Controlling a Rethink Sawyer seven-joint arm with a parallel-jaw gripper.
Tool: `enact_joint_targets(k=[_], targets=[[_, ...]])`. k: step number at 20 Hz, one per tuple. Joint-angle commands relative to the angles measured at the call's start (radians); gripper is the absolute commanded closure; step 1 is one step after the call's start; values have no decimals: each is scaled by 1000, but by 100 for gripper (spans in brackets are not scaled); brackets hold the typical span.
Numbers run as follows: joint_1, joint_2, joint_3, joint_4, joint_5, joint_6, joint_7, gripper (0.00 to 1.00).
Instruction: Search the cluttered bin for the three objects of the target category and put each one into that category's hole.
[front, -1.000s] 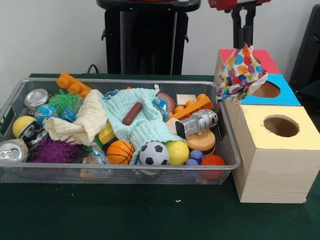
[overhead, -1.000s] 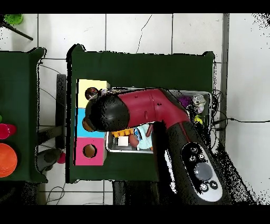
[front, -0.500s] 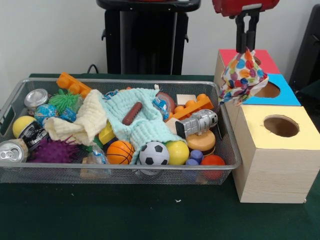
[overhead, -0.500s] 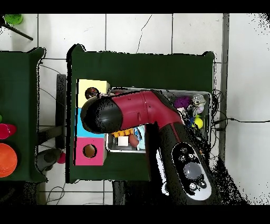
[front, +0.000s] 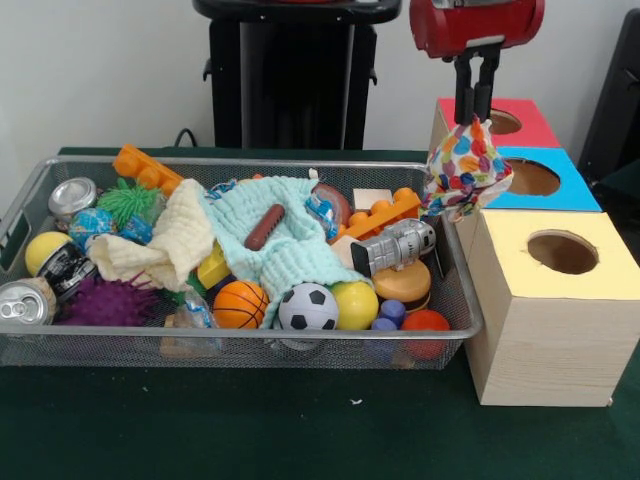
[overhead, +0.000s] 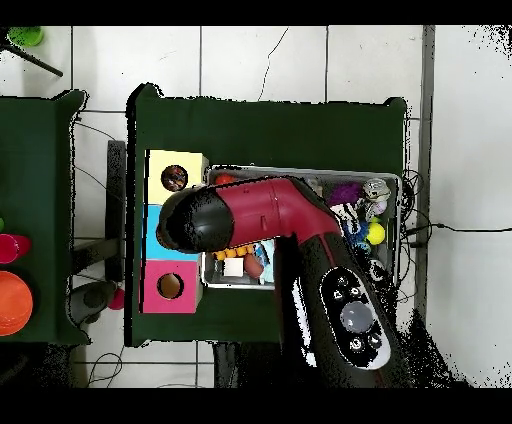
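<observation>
Nearest the camera in the front view stands the yellow-topped wooden box (front: 545, 300), its round hole open and unobstructed. Beside it sits the wire mesh bin (front: 240, 345), crowded along its near side with a small basketball (front: 240, 303), a soccer ball (front: 308, 307), a yellow ball (front: 355, 304) and a purple spiky ball (front: 108, 301). Deeper in the bin lie a cream cloth (front: 165, 243), a pale green cloth (front: 290, 235) with a brown sausage-shaped toy (front: 265, 227) on it, a silver toy robot (front: 395, 246) and orange building bricks (front: 385, 214).

Behind the yellow box come the blue-topped box (front: 545, 180) and, farthest, the red-topped box (front: 510, 120), each with its own hole. The gripper (front: 475, 112) hangs at the bin's box-side end, pinched closed on the top of a polka-dot cloth (front: 462, 170), which dangles clear of the bin, just in front of the blue box's near corner and not over any hole. In the overhead view the arm hides both cloth and gripper.

The step in hand looks like the carry: a cloth lifted out and on its way to a box. Which hole belongs to cloths cannot be told from these pictures. The next move calls for bringing the hanging cloth squarely above the right hole and lowering it so the loose folds go in rather than drape over the rim. Two more cloths appear to remain in the bin.
</observation>
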Motion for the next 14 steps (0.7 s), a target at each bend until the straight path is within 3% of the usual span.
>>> enact_joint_targets(k=[1,8,14], targets=[[38,6,-74,-16,25,-13,201,100],[91,-23,-104,-68,62,85,206,100],[126,-26,-134,-95,84,111,215,100]])
